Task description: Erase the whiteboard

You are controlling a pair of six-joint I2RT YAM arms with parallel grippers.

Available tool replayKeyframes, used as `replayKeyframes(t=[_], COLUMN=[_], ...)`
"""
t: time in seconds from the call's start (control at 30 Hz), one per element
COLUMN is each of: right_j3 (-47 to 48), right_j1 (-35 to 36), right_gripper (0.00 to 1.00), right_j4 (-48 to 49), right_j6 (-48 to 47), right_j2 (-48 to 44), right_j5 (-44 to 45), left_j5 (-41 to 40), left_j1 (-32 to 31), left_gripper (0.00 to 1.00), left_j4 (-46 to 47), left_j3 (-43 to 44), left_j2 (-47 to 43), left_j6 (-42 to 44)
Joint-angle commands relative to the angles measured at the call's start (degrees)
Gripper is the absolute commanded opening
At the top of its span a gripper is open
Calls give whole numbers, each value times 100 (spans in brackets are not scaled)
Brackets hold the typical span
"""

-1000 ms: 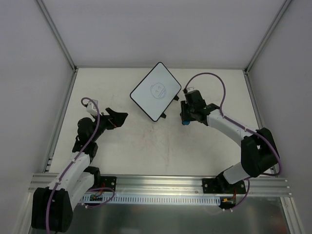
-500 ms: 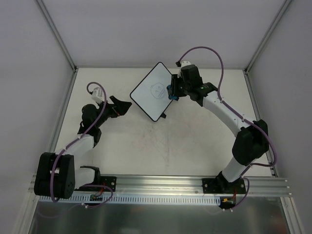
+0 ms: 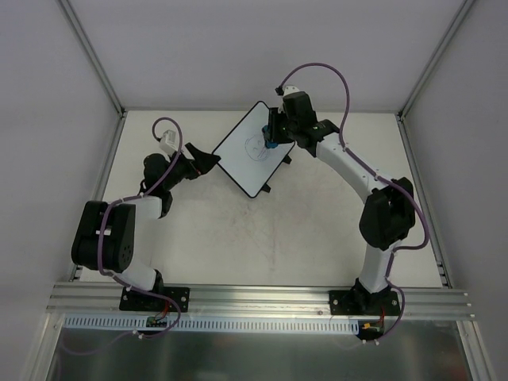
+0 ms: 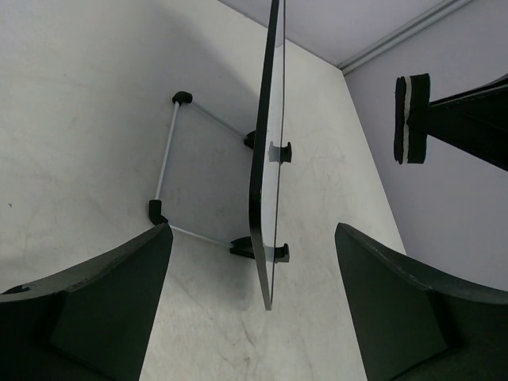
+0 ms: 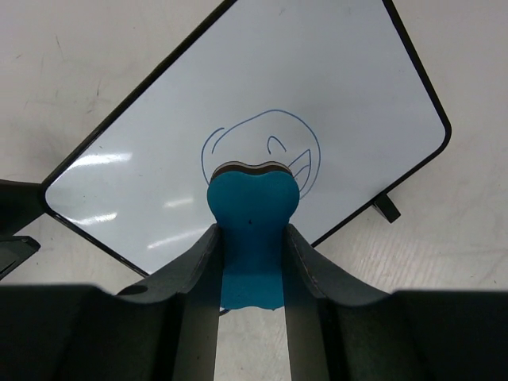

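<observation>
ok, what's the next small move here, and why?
Probably close the left gripper on the whiteboard edge. Its open jaws straddle that edge, the board only leans on a wire stand, and the right gripper holds the blue eraser just over the drawing; a wipe could shove an unsteadied board.

**No legible writing**

No word, number, brand or label can be read in any view. The only mark is a blue pen doodle [image 5: 262,143] of curved lines, mid-frame in the right wrist view, on the whiteboard [image 5: 341,71]; it spells nothing.
</observation>
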Motion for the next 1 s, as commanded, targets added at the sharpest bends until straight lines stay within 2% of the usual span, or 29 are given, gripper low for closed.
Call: replayKeyframes(t=[0.0,0.07,0.23,0.67,0.8,0.83,0.97], right_j3=[478,619,892,1463,1604,1700,1849], right_j1=[22,22,-4,-31,-39,-48,-101], right_gripper=[0,0,0,0,0,0,0], right_j4=[30,39,39,48,57,48,267], right_j6=[-121,-121,-121,116,230,248,485], right_j2=[79,132,369,835,1020,1107,1336], right_j5=[5,5,5,-100,-118,-170,-381], left_j5=[273,343,344,159,150,142,62], left_j1=[-24,-33,-111,-252,-252,-252,-252], left_gripper=[84,81,67,51,33,21,20], left_j4=[655,717,726,585,594,576,576], left_j3=[344,440,634,792,836,836,827], left_j2=[153,284,565,812,865,891,926], left_j6=[-111,-129,-129,-50,-59,-59,-59])
